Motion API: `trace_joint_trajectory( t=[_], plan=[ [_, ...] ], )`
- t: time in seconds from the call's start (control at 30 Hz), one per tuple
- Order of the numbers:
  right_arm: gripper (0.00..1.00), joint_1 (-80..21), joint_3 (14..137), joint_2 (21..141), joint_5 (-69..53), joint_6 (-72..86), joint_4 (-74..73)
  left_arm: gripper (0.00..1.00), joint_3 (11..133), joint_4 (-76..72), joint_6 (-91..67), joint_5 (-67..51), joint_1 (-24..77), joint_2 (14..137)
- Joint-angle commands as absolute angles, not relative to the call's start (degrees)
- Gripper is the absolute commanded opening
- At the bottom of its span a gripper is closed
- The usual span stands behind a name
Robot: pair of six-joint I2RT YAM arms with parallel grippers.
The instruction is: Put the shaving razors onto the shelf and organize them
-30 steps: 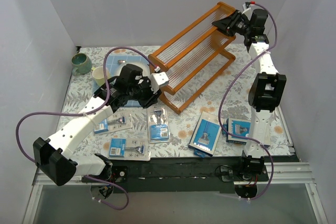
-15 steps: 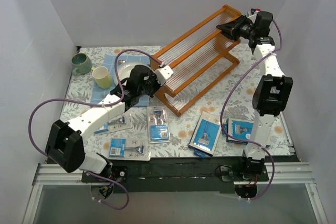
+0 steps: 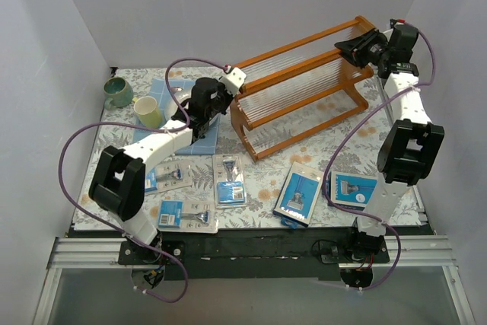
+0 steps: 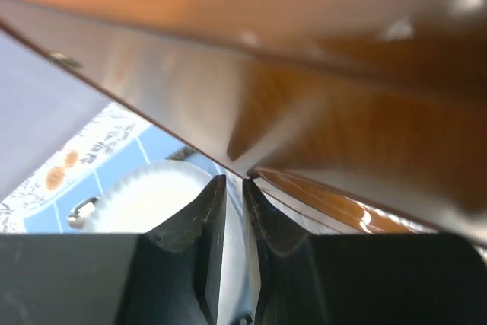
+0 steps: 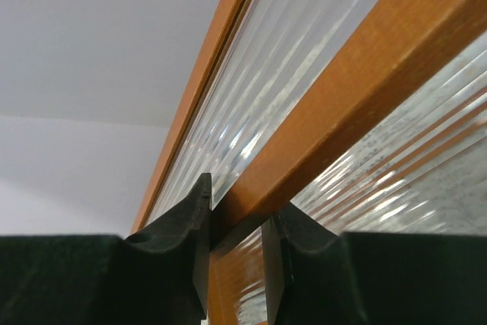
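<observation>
My right tool (image 5: 237, 215) clamps a rail of the shelf (image 3: 304, 74). My left tool (image 4: 234, 188) sits nearly closed at the opposite end; I cannot tell whether it grips. The razors (image 3: 298, 194) lie on the bench (image 3: 262, 188) in front. Risk: uneven arm motion twists the shelf loose, dropping it onto them.

Left claw (image 4: 234, 181) is beside the shelf (image 4: 319, 66) edge.
</observation>
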State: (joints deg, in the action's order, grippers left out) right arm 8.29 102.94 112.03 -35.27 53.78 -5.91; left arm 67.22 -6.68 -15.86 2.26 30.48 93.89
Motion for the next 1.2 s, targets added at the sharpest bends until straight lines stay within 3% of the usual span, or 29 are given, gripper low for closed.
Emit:
trace_joint_trajectory(
  t=[0.0, 0.23, 0.37, 0.47, 0.5, 0.57, 0.7, 0.9, 1.17],
  plan=[
    [0.31, 4.22, 100.47, 107.49, -45.00, 31.82, -2.90, 0.15, 74.67, -14.94, -16.70, 3.51, 29.36, 102.11],
    [0.42, 1.67, 99.05, 106.09, -44.30, 29.80, -3.51, 0.17, 89.55, -10.64, -21.26, 8.61, 26.81, 113.11],
    [0.58, 2.02, 99.23, 104.77, -43.24, 27.69, -5.80, 0.18, 85.71, -5.21, -27.58, 11.87, 24.44, 106.90],
    [0.66, 2.63, 96.86, 102.75, -44.47, 26.55, -6.24, 0.16, 77.48, -1.69, -32.16, 4.07, 23.29, 94.61],
    [0.68, 2.81, 95.81, 101.61, -44.73, 25.15, -6.50, 0.11, 75.34, -1.15, -32.34, 1.69, 23.29, 88.74],
    [0.69, 3.34, 93.18, 100.29, -45.61, 23.30, -7.90, 0.00, 69.47, -0.35, -33.04, -6.13, 23.29, 83.17],
    [0.71, 4.65, 88.69, 96.86, -45.79, 19.78, -10.28, 0.00, 63.73, 4.56, -34.27, -15.37, 23.47, 75.42],
    [0.71, 5.10, 87.89, 95.36, -45.97, 16.88, -13.71, 0.00, 60.56, 4.84, -38.49, -27.05, 23.91, 76.02],
    [0.68, 6.94, 88.68, 93.60, -45.70, 11.17, -16.87, 0.00, 67.05, 2.90, -34.55, -22.51, 24.26, 88.14]
  ],
)
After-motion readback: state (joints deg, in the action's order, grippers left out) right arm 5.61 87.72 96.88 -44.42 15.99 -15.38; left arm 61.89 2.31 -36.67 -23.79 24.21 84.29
